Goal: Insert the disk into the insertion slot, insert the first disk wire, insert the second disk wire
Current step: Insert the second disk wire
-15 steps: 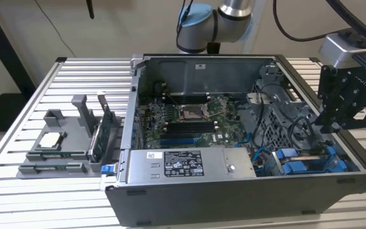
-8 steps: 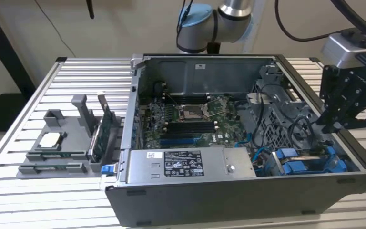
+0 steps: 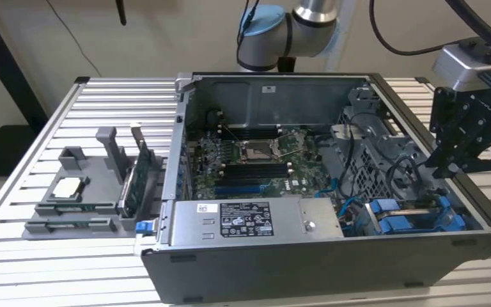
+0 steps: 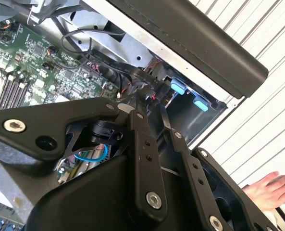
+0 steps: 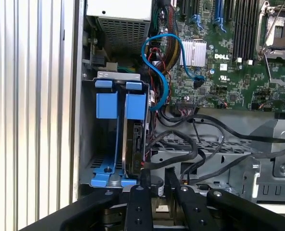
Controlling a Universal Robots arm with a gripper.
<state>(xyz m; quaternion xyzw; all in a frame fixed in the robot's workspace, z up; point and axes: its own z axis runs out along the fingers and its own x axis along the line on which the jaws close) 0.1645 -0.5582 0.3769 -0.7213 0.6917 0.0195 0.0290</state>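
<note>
- The gripper (image 5: 157, 174) hangs close by the disk (image 5: 134, 139); it is part open, not clenched.
- Black wires (image 5: 178, 155) lie just beside it.
- The disk looks seated in the insertion slot (image 5: 118, 75), so I judge the first wire step is in hand.
- Plugging calls for careful lining-up among those wires.

The computer case (image 3: 314, 268) is dark grey metal, matt outside and paler, bare metal inside. Under the case, the tabletop (image 3: 41, 268) is ribbed light metal with a soft shine. Inside the case, the disk (image 5: 134, 144) has a frame (image 5: 135, 107) of smooth bright blue plastic. The power-supply box (image 3: 314, 211) is bare metal with a white paper label. The end effector (image 3: 442, 173) is matt black.
</note>
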